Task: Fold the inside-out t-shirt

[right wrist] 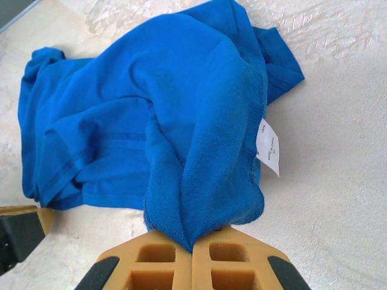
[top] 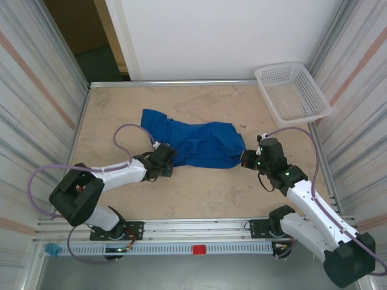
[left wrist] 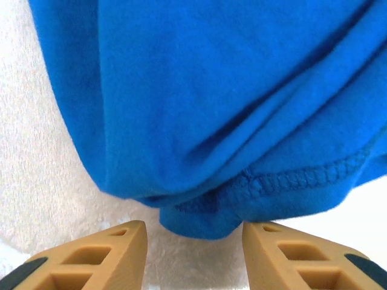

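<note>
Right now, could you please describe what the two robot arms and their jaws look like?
The left arm and right arm share white shells, black joints and wrist housings. A lilac cable loops along each. Green lights glow near the right wrist. The jaws are tan plastic, moulded with hollow rectangular cells, black-padded.

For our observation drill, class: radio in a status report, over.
Left pincer open at t-shirt hem. Right pincer shut on t-shirt, bunched, unfolded. Basket apart, far corner.
</note>
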